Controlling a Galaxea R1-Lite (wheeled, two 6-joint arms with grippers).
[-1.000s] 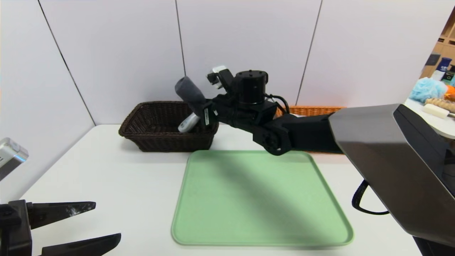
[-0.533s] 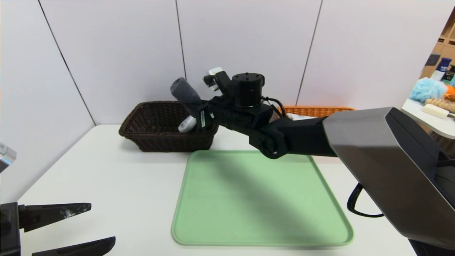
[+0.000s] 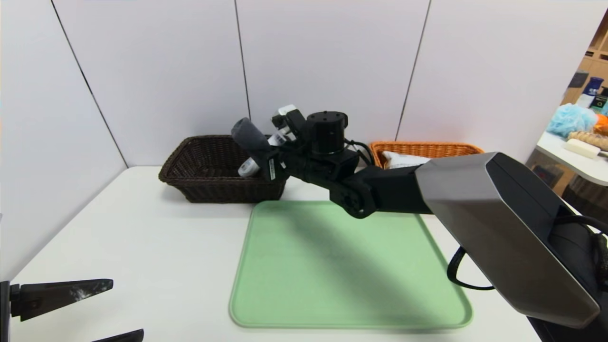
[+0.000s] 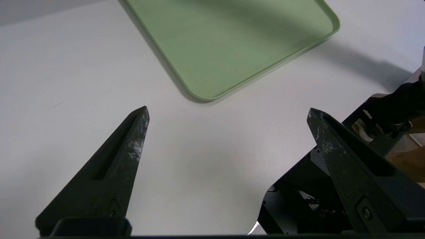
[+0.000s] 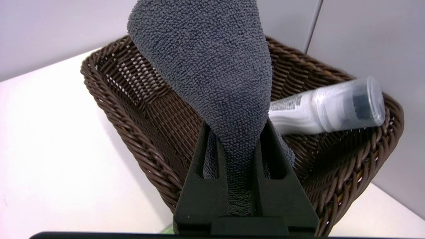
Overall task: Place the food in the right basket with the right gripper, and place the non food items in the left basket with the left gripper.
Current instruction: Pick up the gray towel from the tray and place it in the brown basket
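Your right gripper (image 5: 237, 132) pinches the grey cloth (image 5: 212, 59) over the dark basket (image 5: 132, 139); release high and it might snag the white tube (image 5: 325, 106). Your left gripper (image 4: 228, 108) waits, fingers wide, above the surface (image 4: 199, 159).

Bright, even light; soft diagonal shadow across green tray (image 3: 351, 266); white table (image 5: 66, 159) near blown out.

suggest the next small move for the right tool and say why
Probably ease the right tool down a little, then open it: its fingers pinch the grey cloth roll, which hangs over the dark brown basket, where the white tube already leans, so letting go there should drop it inside.
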